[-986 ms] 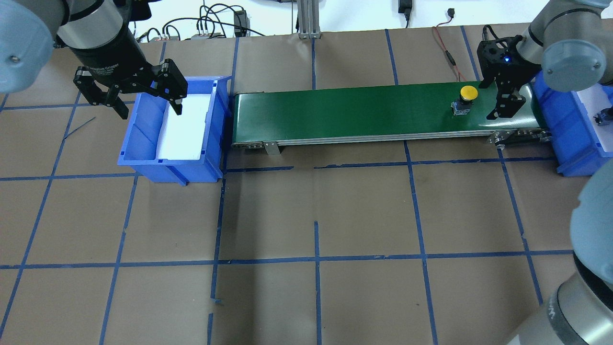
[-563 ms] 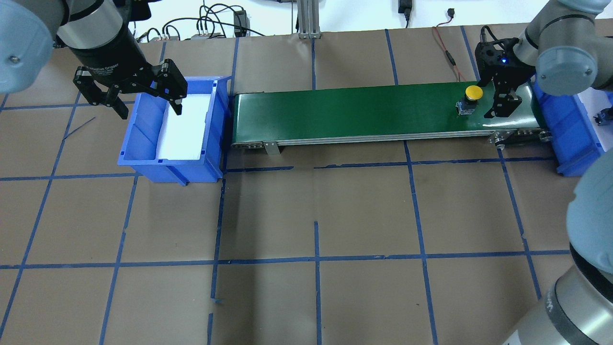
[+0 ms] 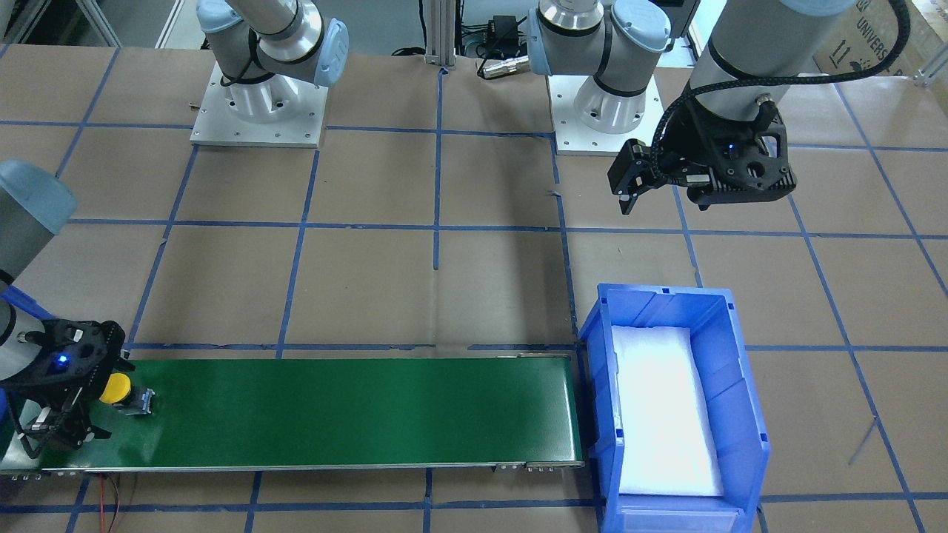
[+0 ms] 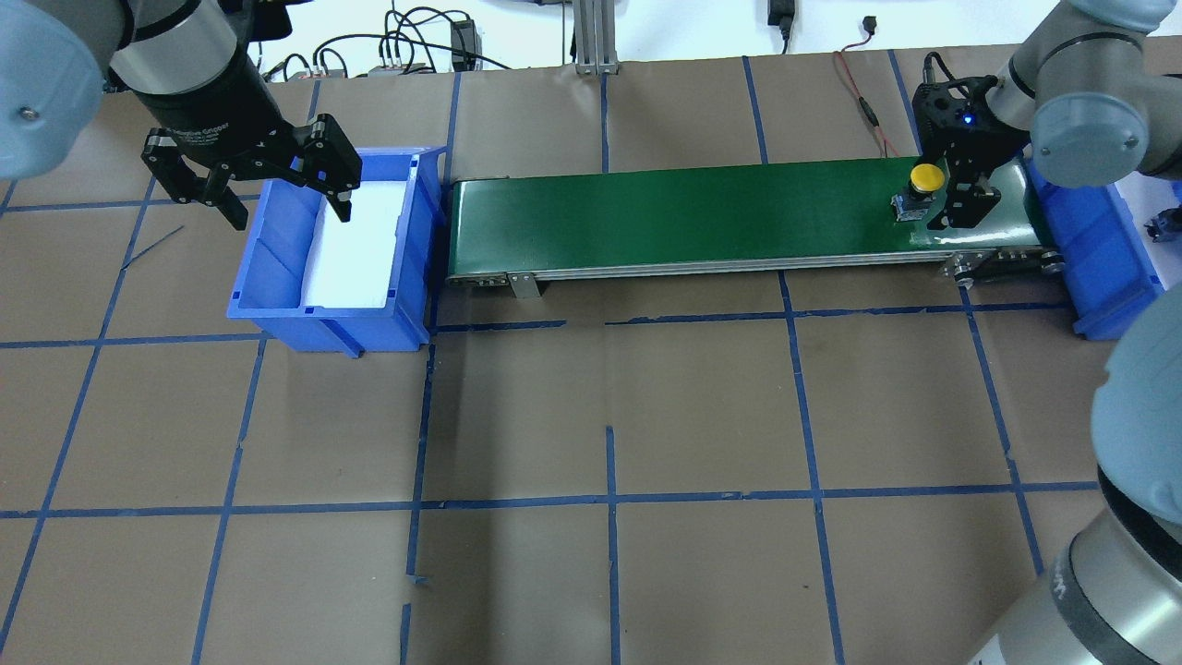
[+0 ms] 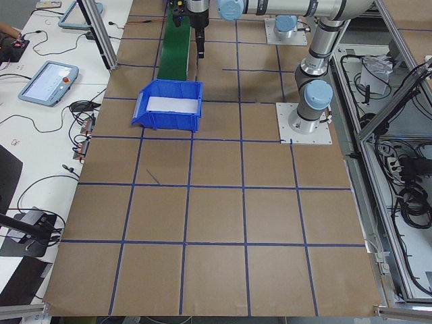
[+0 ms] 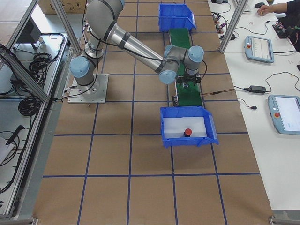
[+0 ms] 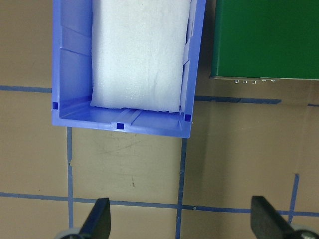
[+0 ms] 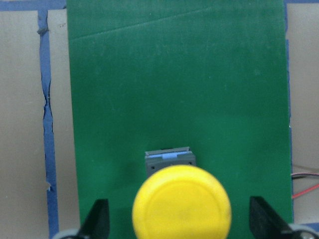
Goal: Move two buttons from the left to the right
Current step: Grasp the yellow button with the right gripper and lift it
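The yellow-capped button (image 4: 926, 177) (image 3: 115, 389) stands on the green conveyor belt (image 4: 693, 212) near its right end. My right gripper (image 4: 956, 196) is open and low over the belt there. In the right wrist view the yellow cap (image 8: 182, 201) sits between the two fingers (image 8: 97, 221), with gaps on both sides. The red-capped button (image 6: 187, 132) lies on white foam in the right blue bin (image 6: 185, 109). My left gripper (image 4: 288, 205) (image 7: 182, 224) hangs open above the near end of the left blue bin (image 4: 277, 305), holding nothing.
The left bin (image 7: 119, 124) holds only a white foam pad and butts against the belt's left end. The right bin (image 4: 1099, 268) sits at the belt's right end. Cables lie along the table's far edge. Blue tape marks squares on the brown tabletop.
The yellow button has travelled right along the belt, up to the right gripper's fingers. The right gripper has shifted slightly toward it. The left arm has not moved.
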Controlling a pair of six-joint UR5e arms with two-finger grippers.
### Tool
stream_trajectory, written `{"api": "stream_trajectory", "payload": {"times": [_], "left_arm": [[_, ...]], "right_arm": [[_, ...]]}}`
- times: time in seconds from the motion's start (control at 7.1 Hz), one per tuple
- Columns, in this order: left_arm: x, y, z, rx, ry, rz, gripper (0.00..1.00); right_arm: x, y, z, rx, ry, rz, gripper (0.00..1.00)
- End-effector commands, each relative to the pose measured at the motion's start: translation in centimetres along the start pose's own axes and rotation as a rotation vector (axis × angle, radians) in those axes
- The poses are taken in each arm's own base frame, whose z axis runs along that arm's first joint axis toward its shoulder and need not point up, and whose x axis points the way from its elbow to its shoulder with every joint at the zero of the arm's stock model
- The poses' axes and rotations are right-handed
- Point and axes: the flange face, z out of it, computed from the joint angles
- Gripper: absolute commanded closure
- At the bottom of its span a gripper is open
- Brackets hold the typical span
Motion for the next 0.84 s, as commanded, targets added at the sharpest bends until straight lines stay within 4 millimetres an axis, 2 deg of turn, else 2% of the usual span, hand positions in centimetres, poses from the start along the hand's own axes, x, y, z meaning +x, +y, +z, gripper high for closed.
{"api": "stream_trajectory", "payload": {"times": [0.0, 0.14, 0.28, 0.42, 0.56, 0.7], "left_arm": [[0.00, 0.01, 0.02, -0.002, 0.000, 0.000, 0.00], [0.00, 0.01, 0.02, -0.002, 0.000, 0.000, 0.00], [0.00, 0.01, 0.02, -0.002, 0.000, 0.000, 0.00], [0.00, 0.01, 0.02, -0.002, 0.000, 0.000, 0.00], [0.00, 0.01, 0.02, -0.002, 0.000, 0.000, 0.00], [0.00, 0.01, 0.02, -0.002, 0.000, 0.000, 0.00]], "right_arm": [[0.01, 0.02, 0.14, 0.001, -0.002, -0.001, 0.07], [0.01, 0.03, 0.14, 0.000, -0.002, 0.002, 0.14], [0.00, 0.04, 0.14, -0.002, -0.003, 0.002, 0.26], [-0.02, 0.09, 0.04, -0.008, -0.003, 0.002, 0.41], [0.01, 0.13, -0.03, -0.013, -0.003, 0.001, 0.68], [-0.03, 0.04, -0.77, -0.019, 0.006, 0.000, 0.80]]}}
